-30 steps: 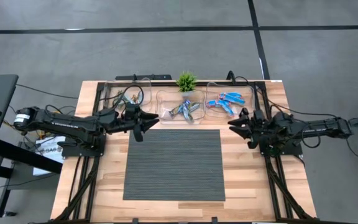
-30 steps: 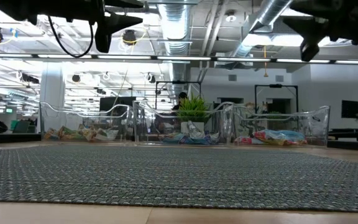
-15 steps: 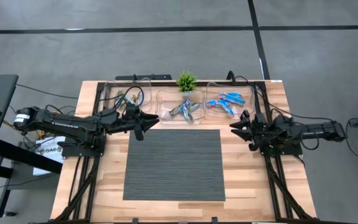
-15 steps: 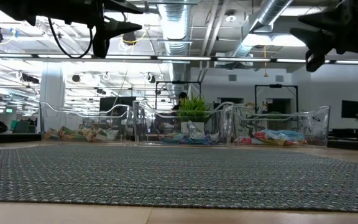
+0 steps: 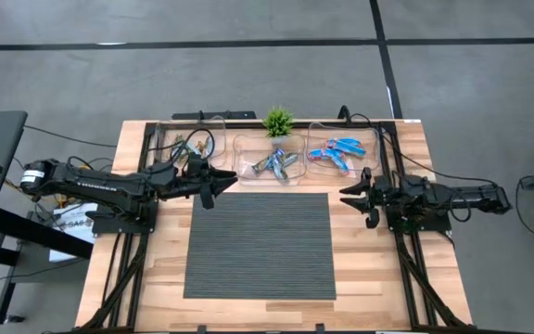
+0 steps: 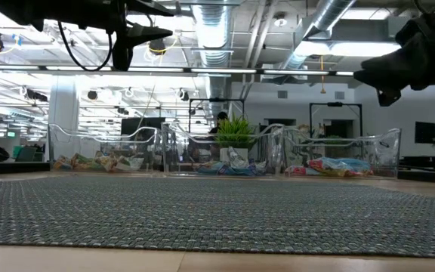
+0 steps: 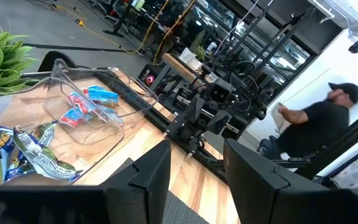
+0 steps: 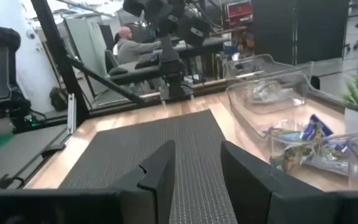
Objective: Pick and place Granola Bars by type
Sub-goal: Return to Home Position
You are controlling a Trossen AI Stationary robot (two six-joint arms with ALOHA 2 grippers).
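Note:
The granola bars lie sorted in three clear bins along the far edge. Tan-green bars [image 5: 185,146] [image 6: 97,162] are in the left bin, blue-brown mixed bars [image 5: 274,164] [image 8: 309,149] in the middle bin, bright blue bars [image 5: 336,150] [image 7: 86,106] in the right bin. My left gripper [image 5: 217,182] [image 7: 197,171] hovers open and empty at the mat's far left corner, near the left and middle bins. My right gripper [image 5: 353,197] [image 8: 197,168] hovers open and empty just right of the mat, on the near side of the right bin. Both show high above the table in the low view [image 6: 138,32] [image 6: 384,75].
A grey ribbed mat [image 5: 258,244] covers the middle of the wooden table [image 5: 369,278]. A small green plant [image 5: 277,121] stands behind the middle bin. Cables run along the far edge. People [image 7: 309,134] [image 8: 126,40] are in the room beyond the table.
My right gripper has drawn a little toward the near edge and come lower, with its arm pulling back toward the table's right side; it stays open and empty. The bars have not moved.

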